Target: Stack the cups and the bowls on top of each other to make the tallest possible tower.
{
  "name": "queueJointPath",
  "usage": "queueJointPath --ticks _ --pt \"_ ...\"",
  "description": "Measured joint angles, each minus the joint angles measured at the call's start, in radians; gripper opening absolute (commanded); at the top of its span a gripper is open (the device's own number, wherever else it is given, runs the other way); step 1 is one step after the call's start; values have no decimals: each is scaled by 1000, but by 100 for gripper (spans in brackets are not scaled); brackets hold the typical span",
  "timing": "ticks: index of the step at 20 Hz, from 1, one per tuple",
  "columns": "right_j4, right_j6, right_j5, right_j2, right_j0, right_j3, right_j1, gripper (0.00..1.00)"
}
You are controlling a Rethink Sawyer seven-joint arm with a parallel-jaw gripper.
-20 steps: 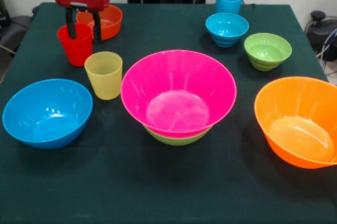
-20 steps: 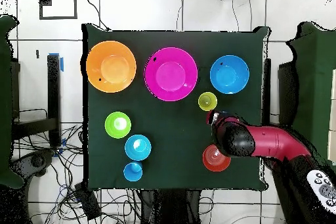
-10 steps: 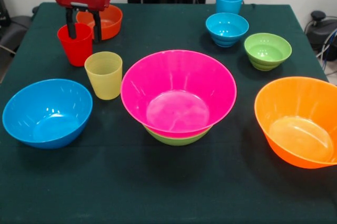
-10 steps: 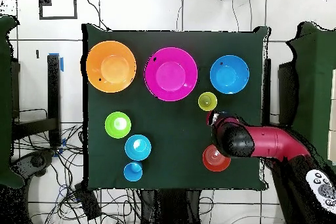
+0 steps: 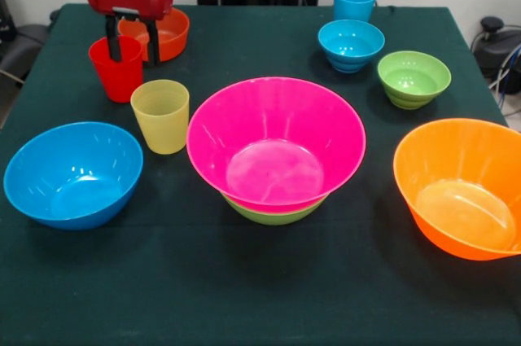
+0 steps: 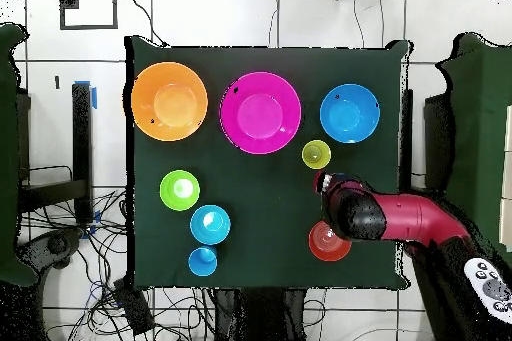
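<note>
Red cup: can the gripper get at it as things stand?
Probably yes. The gripper is right at the red cup, its open jaws astride the rim's far side. The yellow cup and the small orange bowl stand apart, so nothing blocks it.

dark green tablecloth (image 5: 244, 281), floor cables (image 6: 150, 307)

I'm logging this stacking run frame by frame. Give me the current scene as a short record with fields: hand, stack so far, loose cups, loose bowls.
hand: fingers straddle the rim of the red cup, open
stack so far: pink bowl nested in a green bowl
loose cups: red cup, yellow cup, blue cup
loose bowls: big blue, big orange, small orange, small blue, small green
</note>
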Motion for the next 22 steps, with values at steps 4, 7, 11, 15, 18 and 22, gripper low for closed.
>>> queueJointPath --ticks 4,7,11,15,18,22 --pt "0 0 0 -20 6 0 9 100" --pt "0 0 0 -38 10 0 11 100" --pt "0 0 0 -97 31 0 11 100" --pt "1 0 -3 -161 74 0 11 100" --pt "1 0 -10 -187 85 0 12 100" --pt "1 0 -21 -190 84 2 14 100"
